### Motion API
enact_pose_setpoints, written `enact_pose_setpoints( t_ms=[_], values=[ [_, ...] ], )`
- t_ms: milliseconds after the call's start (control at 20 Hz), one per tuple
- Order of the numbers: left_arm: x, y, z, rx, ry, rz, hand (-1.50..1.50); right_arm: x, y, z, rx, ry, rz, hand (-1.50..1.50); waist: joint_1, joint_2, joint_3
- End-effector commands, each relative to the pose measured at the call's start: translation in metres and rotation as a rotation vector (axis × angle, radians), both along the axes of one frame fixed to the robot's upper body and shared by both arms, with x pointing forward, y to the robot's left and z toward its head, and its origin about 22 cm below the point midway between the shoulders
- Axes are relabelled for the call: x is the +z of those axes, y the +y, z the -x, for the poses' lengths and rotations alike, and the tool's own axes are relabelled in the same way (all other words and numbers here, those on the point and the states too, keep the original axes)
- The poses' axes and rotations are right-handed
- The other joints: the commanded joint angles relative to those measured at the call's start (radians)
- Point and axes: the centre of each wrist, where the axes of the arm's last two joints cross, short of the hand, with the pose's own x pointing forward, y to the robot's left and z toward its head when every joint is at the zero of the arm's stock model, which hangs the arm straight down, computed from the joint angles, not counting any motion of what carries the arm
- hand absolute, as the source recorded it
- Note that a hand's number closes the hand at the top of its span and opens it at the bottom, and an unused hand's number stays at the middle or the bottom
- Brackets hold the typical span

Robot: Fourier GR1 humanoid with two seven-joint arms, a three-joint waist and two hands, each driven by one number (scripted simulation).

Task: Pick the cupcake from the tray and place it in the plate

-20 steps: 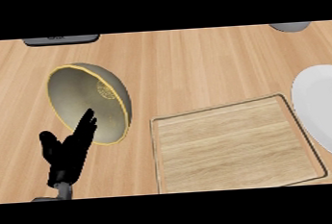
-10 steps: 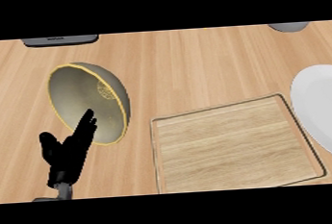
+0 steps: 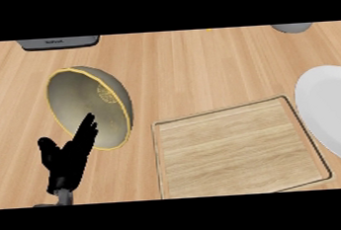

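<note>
Progress: no step of the task shows as done. No cupcake appears anywhere in the view, so its whereabouts cannot be told; pick and placement both appear to remain.

Tray: wooden, dark-rimmed, lying flat on the tabletop. Contents: none visible, bare wood only.

Plate, white: just right of the tray, partly cut by the view's edge. Contents: none visible.

Bowl, grey-olive with yellow rim: left of the tray, apart from it. Contents: none; a faint mark sits at its centre.

Left robot hand: left of the tray, at the yellow-rimmed bowl's lower edge, fingers straight and held close together, thumb spread aside, holding nothing; resting.

Right robot hand: only a small dark sliver in view, at the lower right edge.

Other items: dark grey object and grey round object, both beyond the tray at the far edge, unidentifiable.
</note>
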Motion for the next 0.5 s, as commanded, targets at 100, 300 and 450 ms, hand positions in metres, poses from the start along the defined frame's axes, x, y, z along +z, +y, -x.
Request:
enact_pose_setpoints(
  t_ms=[100,300,450],
  values=[
    [-0.008,-0.008,0.004,0.003,0.044,-0.001,0.00,-0.008,0.056,0.039,0.133,-0.043,-0.021,-1.50,0.004,0.008,-0.006],
    [-0.006,0.002,-0.002,-0.005,0.047,-0.010,0.00,-0.008,0.076,0.063,0.159,-0.036,-0.059,-1.50,0.008,0.011,-0.007],
    [-0.012,-0.007,0.010,-0.007,0.057,-0.004,0.00,-0.028,0.098,0.077,0.179,0.022,-0.058,-1.50,0.013,0.011,-0.007]
  ],
)
